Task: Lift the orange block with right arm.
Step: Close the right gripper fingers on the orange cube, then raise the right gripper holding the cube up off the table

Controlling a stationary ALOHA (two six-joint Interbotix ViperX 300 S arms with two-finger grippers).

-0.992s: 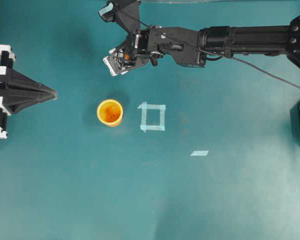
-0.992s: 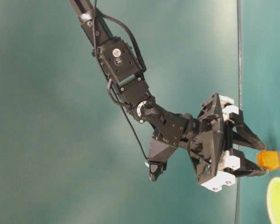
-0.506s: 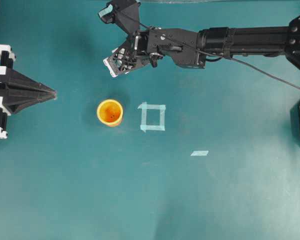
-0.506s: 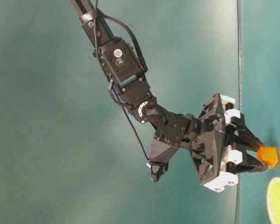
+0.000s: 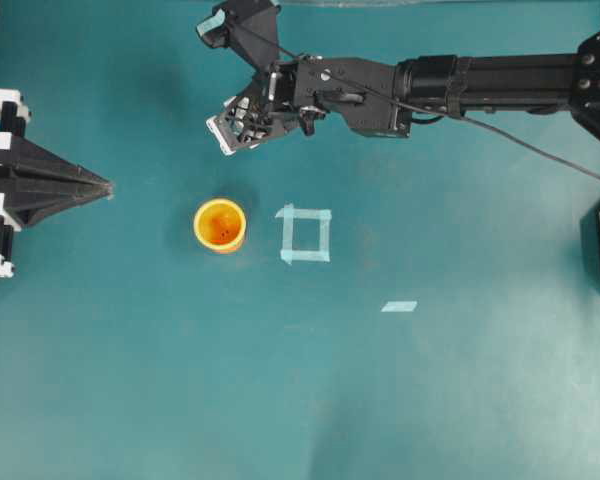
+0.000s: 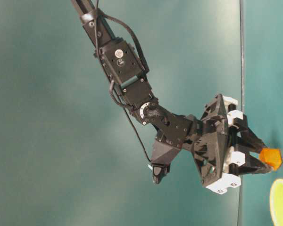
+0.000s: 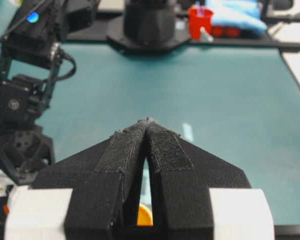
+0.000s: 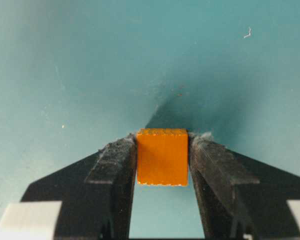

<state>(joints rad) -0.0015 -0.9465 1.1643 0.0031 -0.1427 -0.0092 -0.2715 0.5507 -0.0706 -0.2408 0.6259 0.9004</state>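
Orange block (image 8: 161,157) sits pinched between the two black fingers (image 8: 112,170) of the right gripper (image 8: 161,150), one pad pressed flat against each side face, its front edge level with the fingertips. Seen from the right wrist camera, teal tabletop (image 8: 65,60) fills the background beyond the cube, with a dark shadow just past it. From table level, the block (image 6: 270,158) shows at the very tip of the right gripper (image 6: 264,157), the jaws narrowed to the cube's width, the wrist angled down from the right arm (image 6: 127,80). Overhead, the right arm (image 5: 460,82) stretches across the top of the table, its gripper (image 5: 230,125) near the far edge; the block itself is hidden there. Round orange-yellow cup (image 5: 220,225) stands apart from it, just beside a square of pale tape (image 5: 305,234). At the table's side, the left gripper (image 5: 105,186) rests with its fingers (image 7: 130,150) pressed together on nothing.
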